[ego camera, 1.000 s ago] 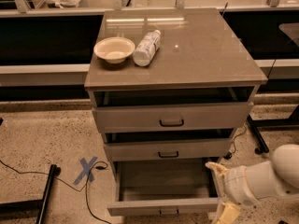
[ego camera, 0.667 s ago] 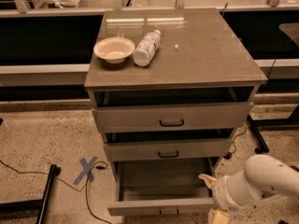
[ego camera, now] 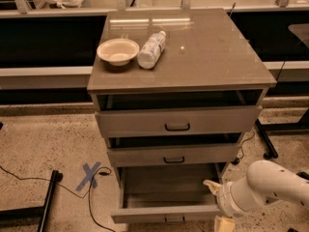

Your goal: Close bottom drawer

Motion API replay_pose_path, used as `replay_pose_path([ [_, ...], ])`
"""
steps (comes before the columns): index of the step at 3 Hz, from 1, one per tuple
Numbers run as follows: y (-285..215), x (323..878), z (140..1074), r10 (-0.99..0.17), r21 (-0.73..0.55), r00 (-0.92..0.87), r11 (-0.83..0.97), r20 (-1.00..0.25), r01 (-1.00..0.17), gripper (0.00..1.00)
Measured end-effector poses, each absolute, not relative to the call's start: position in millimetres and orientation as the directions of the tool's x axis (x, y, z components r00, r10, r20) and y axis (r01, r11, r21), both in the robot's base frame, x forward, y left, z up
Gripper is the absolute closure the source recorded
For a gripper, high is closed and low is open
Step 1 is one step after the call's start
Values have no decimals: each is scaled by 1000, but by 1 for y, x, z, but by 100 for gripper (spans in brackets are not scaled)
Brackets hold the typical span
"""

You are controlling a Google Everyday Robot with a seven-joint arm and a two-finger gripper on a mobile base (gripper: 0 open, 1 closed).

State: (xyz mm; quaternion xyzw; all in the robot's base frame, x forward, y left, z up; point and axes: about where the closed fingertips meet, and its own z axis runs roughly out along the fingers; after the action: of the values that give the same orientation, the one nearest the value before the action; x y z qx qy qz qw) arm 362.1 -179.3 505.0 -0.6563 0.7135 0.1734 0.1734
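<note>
While the bottom drawer (ego camera: 166, 192) stands pulled well out of the cabinet (ego camera: 178, 122), your gripper (ego camera: 217, 205) sits at its right front corner, released, tan pads (ego camera: 210, 184) spread. Its long front panel runs leftward from the gripper; you'd push toward the cabinet. It looks grey, shallow, seemingly empty.

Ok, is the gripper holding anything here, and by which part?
It is holding nothing. The gripper is at the right end of the open bottom drawer's front panel, but a grip on it is not visible.
</note>
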Motion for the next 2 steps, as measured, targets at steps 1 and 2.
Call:
replay_pose_path([
  [1, -196, 374, 482, -887, -17, 8, 0, -462, -1000, 0],
  [2, -241, 393, 429, -889, -76, 117, -92, -442, -993, 0],
])
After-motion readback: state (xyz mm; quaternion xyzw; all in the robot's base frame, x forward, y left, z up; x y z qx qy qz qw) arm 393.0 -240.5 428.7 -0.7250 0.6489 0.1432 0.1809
